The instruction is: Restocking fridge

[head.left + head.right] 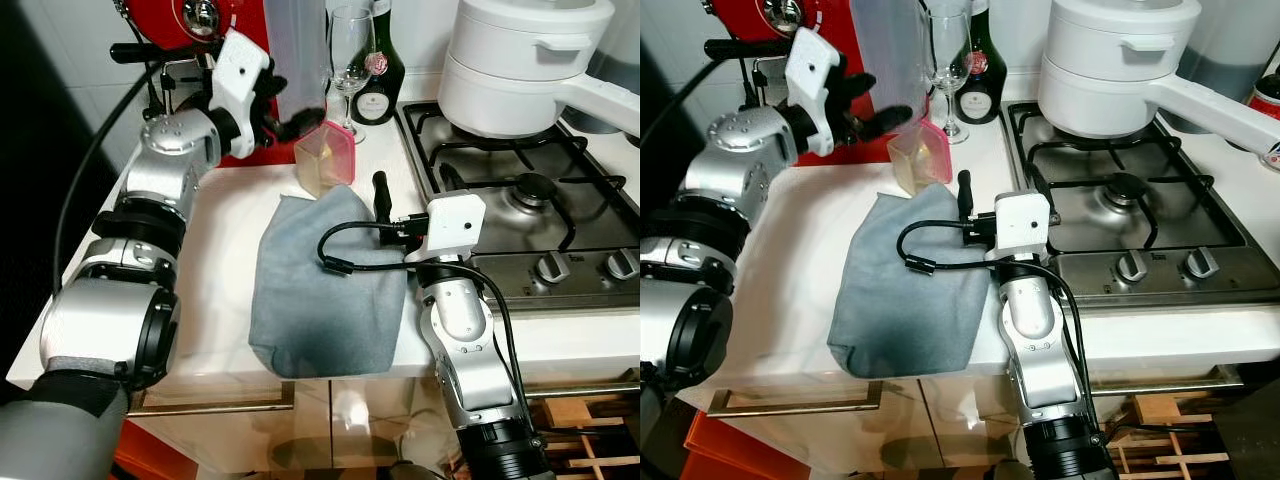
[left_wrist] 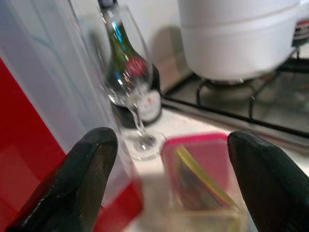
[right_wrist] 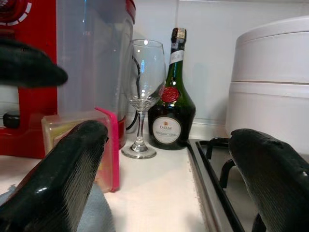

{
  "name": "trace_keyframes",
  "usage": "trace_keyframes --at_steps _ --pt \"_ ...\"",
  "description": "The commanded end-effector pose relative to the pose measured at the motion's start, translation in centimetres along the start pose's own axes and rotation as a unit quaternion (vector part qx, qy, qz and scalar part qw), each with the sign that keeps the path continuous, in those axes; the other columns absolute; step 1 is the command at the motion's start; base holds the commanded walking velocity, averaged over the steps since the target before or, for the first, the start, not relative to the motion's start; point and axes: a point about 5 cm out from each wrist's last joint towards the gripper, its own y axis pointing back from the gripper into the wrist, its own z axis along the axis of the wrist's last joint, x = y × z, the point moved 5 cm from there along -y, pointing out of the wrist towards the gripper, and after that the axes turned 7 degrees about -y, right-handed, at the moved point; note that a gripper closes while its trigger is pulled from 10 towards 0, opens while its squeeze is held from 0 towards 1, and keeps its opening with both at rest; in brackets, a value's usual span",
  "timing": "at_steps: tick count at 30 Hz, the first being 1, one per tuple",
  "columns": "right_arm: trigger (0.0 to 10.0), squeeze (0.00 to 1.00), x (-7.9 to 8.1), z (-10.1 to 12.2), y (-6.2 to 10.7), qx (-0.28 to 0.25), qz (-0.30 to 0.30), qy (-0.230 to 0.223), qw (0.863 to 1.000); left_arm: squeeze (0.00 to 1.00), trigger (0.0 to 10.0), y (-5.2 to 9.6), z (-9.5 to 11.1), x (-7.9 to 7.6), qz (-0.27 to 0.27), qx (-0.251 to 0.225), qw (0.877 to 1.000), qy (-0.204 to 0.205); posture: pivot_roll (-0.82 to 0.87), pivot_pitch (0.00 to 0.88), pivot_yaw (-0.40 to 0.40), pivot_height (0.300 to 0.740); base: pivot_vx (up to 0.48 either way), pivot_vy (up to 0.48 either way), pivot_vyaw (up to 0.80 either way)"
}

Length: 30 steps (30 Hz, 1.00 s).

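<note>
A small clear container with a pink lid (image 1: 325, 160) stands on the white counter (image 1: 225, 240), just beyond a grey cloth (image 1: 320, 280). My left gripper (image 1: 290, 105) hangs open just above and left of it, close to a tall clear jug (image 1: 295, 55). In the left wrist view the container (image 2: 198, 179) lies ahead between the two spread fingers. My right gripper (image 3: 164, 179) rests low over the cloth's far right corner, open and holding nothing, with one of its fingers (image 1: 380, 195) pointing toward the container (image 3: 82, 140).
A red appliance (image 1: 190, 30), a wine glass (image 1: 350, 60) and a dark green bottle (image 1: 378, 70) crowd the back wall behind the container. A white lidded pot (image 1: 530, 60) sits on the gas hob (image 1: 520, 190) to the right. Cabinet fronts lie below the counter edge.
</note>
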Motion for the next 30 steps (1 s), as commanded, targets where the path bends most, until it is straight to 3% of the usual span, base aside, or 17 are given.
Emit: trace_keyframes --at_steps 1,5,14,24,25,27,28,30 --pt "10.0 0.00 0.5 0.3 -0.2 -0.007 0.008 -0.005 1.000 1.00 10.0 -0.3 -0.9 -0.6 -0.015 0.027 0.999 0.008 -0.13 0.000 0.092 0.740 0.000 0.000 0.00" --pt "10.0 0.00 0.6 0.3 -0.1 -0.008 0.004 -0.008 1.000 1.00 10.0 -0.7 -0.9 -0.7 -0.016 0.036 0.999 0.037 -0.14 0.000 0.107 0.740 0.000 0.000 0.00" --pt "10.0 0.00 0.5 0.3 0.3 -0.009 -0.005 -0.011 1.000 1.00 10.0 -1.5 -0.6 -1.2 -0.027 0.045 0.997 0.053 -0.16 0.000 0.130 0.740 0.000 0.000 0.00" --pt "10.0 0.00 0.4 0.4 0.4 -0.008 -0.006 -0.007 1.000 1.00 10.0 -2.1 -1.2 -2.2 -0.041 0.070 0.996 0.043 -0.18 0.000 0.135 0.740 0.000 0.000 0.00" --pt "10.0 0.00 0.4 0.4 0.4 -0.008 -0.006 -0.007 1.000 0.15 10.0 -2.1 -1.4 -2.2 -0.039 0.075 0.996 0.043 -0.18 0.000 0.136 0.740 0.000 0.000 0.00" --pt "10.0 0.00 0.4 0.3 0.4 -0.008 -0.006 -0.007 1.000 0.15 10.0 -2.1 -1.6 -2.1 -0.035 0.079 0.995 0.043 -0.18 0.000 0.136 0.740 0.000 0.000 0.00" --pt "10.0 0.00 0.4 0.3 0.4 -0.008 -0.006 -0.007 1.000 0.00 10.0 -2.2 -1.6 -2.2 -0.035 0.081 0.995 0.043 -0.18 0.000 0.138 0.740 0.000 0.000 0.00" --pt "10.0 0.00 0.4 0.3 0.4 -0.008 -0.006 -0.007 1.000 0.00 10.0 -2.3 -1.7 -2.3 -0.035 0.083 0.995 0.042 -0.18 0.000 0.138 0.740 0.000 0.000 0.00"
